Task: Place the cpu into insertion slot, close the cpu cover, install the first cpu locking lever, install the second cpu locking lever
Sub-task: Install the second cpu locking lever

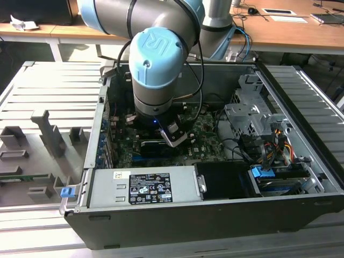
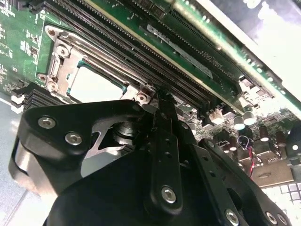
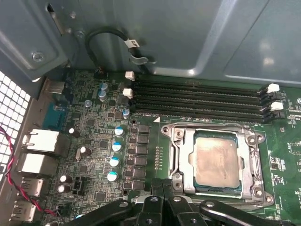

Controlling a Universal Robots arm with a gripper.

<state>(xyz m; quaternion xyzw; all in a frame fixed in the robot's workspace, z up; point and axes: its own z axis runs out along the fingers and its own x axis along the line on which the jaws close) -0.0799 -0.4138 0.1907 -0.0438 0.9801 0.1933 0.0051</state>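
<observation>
One cpu [image 3: 217, 162] already sits in the insertion slot [image 3: 184, 184], framed by the cpu cover [image 3: 250, 157] near the motherboard's [image 3: 89, 141] memory-slot edge. Gripper [image 3: 163, 188] appears clenched, holding nothing, just beside the socket's corner; pressing the lever squarely, without skidding onto the board, seems wise.

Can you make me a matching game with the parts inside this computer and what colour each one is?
Things:
1. cpu
2. cpu cover
3. memory slots
4. motherboard

Colours:
A. green
B. dull silver-beige square face
C. long and black
D. silver-grey metal frame

Pairs: 1-B, 2-D, 3-C, 4-A

In the first wrist view the cpu sits in the socket with the cpu cover framing it, beside the memory slots.
</observation>
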